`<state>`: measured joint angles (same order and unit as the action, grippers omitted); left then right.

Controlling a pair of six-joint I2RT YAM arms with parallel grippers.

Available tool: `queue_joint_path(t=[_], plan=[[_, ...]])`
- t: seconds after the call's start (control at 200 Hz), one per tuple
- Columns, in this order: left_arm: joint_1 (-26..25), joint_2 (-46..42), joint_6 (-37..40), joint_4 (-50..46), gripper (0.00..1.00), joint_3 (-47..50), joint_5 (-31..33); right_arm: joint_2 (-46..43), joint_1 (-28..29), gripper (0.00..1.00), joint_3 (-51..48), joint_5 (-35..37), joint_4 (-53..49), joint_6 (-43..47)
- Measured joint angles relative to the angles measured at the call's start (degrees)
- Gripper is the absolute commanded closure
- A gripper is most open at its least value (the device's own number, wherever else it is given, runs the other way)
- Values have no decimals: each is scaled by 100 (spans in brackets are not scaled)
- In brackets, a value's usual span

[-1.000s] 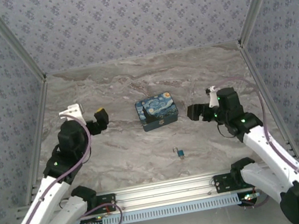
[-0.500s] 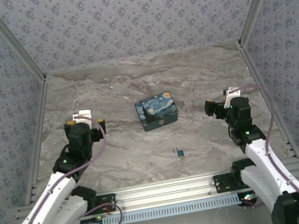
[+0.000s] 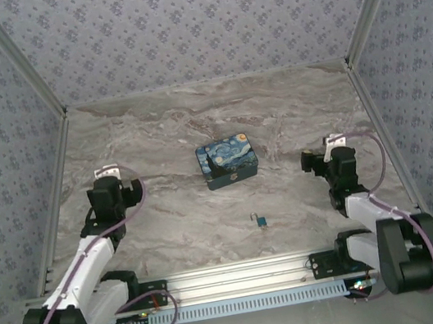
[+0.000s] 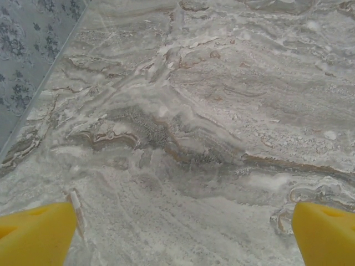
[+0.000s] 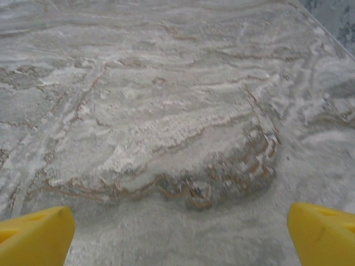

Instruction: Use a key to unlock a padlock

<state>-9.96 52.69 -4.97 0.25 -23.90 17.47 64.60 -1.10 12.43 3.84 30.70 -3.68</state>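
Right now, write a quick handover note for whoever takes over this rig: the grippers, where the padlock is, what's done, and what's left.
Left gripper: open, empty, over bare table on the left side.
Right gripper: open, empty, over bare table on the right side.
Padlock: lies near the front edge, closer to the arms than the painted box; neither gripper touches it.
Key: a silvery bit sits at the padlock, too small to tell whether it is the key.
Done: nothing visible.
Left: probably hold the padlock, insert the key, turn.
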Motion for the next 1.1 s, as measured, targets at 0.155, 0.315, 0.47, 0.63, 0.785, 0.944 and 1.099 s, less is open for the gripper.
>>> queue_joint_path(t=[0.155,0.315,0.47,0.63,0.785,0.944,1.099], plan=[[83,251,46,765,1,179,-210,758,-22,0,138,-323,682,225],[184,813,133,1631,1,435,-317,1521,-55,0,293,-503,1565,439],[210,1244,286,2205,1,573,-426,2197,-87,0,422,-566,1799,483],[251,1443,435,2820,1,647,-616,2249,-195,0,914,-603,1604,479],[409,1843,540,3515,0,656,-887,2249,-192,0,968,-603,1561,479],[590,2468,656,4227,1,654,-1119,2249,-192,0,968,-603,1513,479],[697,3379,702,5132,1,671,-1235,2249,-192,0,968,-601,1491,479]])
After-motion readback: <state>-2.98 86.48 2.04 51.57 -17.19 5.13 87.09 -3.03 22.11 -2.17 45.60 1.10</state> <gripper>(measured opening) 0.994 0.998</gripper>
